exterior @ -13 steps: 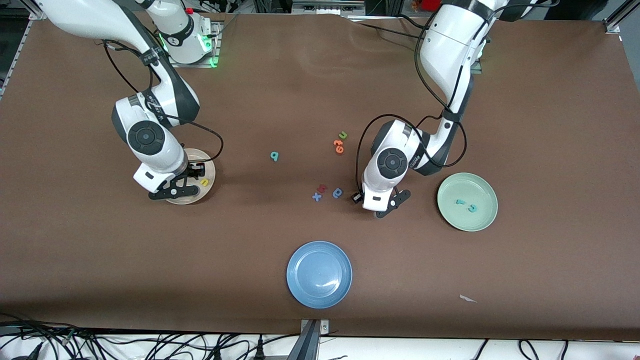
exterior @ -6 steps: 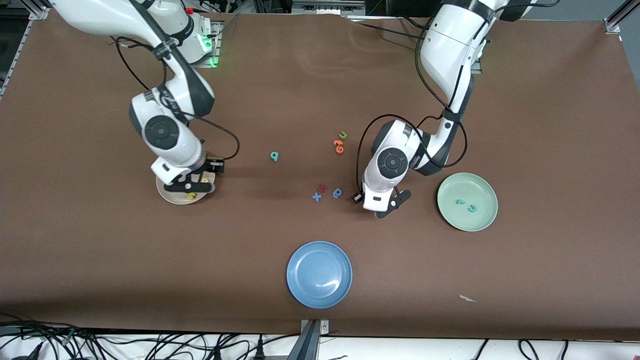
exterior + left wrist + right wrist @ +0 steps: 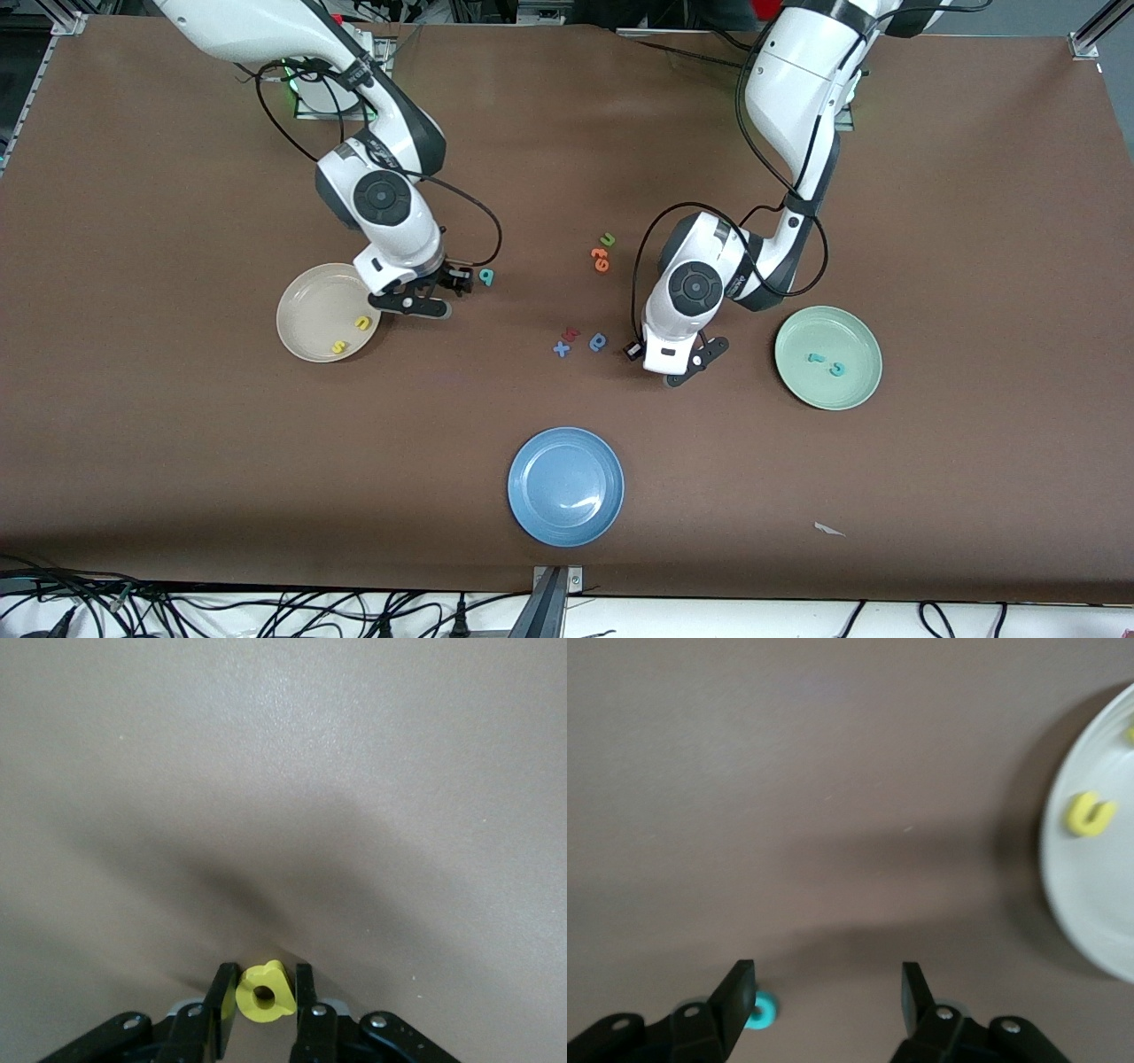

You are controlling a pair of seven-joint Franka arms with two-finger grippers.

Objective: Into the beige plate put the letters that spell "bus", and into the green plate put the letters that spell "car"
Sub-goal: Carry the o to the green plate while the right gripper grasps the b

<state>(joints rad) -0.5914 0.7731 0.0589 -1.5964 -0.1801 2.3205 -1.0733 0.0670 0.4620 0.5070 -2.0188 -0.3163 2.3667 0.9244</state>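
Front view: right gripper [image 3: 431,299] hovered over bare table between beige plate [image 3: 306,306] and teal "b" [image 3: 486,276]. Yellow "u" [image 3: 362,323] and yellow "s" [image 3: 338,347] lay in beige plate. Teal "r" [image 3: 815,358] and teal "c" [image 3: 836,369] lay in green plate [image 3: 858,347]. Left gripper [image 3: 687,372] stood low between blue round letter [image 3: 599,341] and green plate.

Left wrist view: fingers [image 3: 305,997] pinched yellow "a" [image 3: 266,993].

Right wrist view: fingers [image 3: 740,994] spread wide, nothing between; teal "b" [image 3: 763,1011] just beside one finger.

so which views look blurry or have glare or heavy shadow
Front view: sharp, a bright glare streak on the blue plate. Left wrist view: dark shadow on the table ahead of the yellow "a". Right wrist view: soft overall, beige plate and yellow "u" blurred.
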